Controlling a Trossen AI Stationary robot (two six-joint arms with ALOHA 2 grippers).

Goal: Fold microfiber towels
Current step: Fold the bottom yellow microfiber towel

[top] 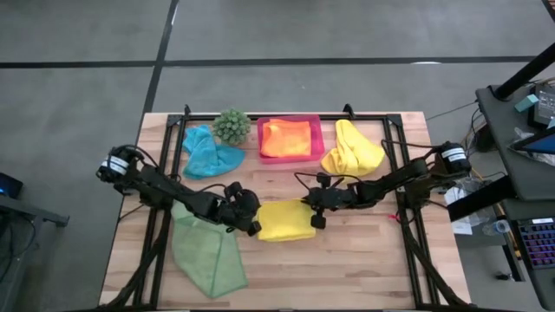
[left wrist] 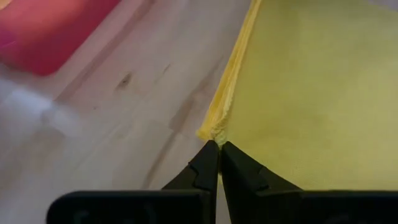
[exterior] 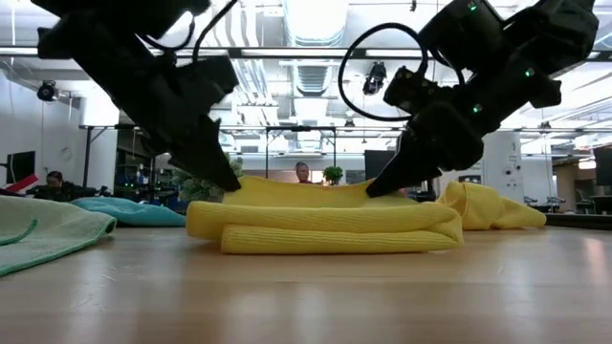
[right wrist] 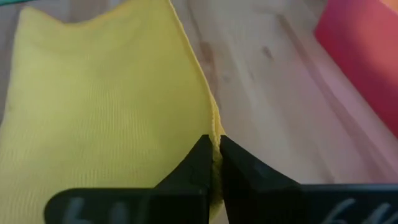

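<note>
From above, the folded yellow towel [top: 286, 220] lies mid-table, a little toward the front edge. The left gripper [top: 252, 224] pinches its left rear corner and the right gripper [top: 314, 213] its right rear corner. The light green towel [top: 205, 251] is spread loosely near the front-left corner of the table [top: 364, 260], unfolded. The teal towel [top: 209, 153] lies rumpled near the back-left, beside the spiky plant [top: 231, 126]. The orange towel [top: 286, 138] sits inside the pink tray [top: 317, 139] at the back edge, and a second yellow towel [top: 351, 150] is heaped to the tray's right.

At table height, the folded yellow towel [exterior: 325, 225] shows at least two stacked layers, with both grippers holding its rear edge raised at the corners.

The left wrist view shows that arm's fingers [left wrist: 205, 168] drawn narrow, nipping the towel's hemmed corner [left wrist: 214, 130].

The right wrist view shows the same: fingers [right wrist: 199, 158] closed tight on the yellow edge [right wrist: 214, 134].

As I judge it, one towel is partway folded with a further fold being set up. The orange one looks put away, and three others remain untouched.
</note>
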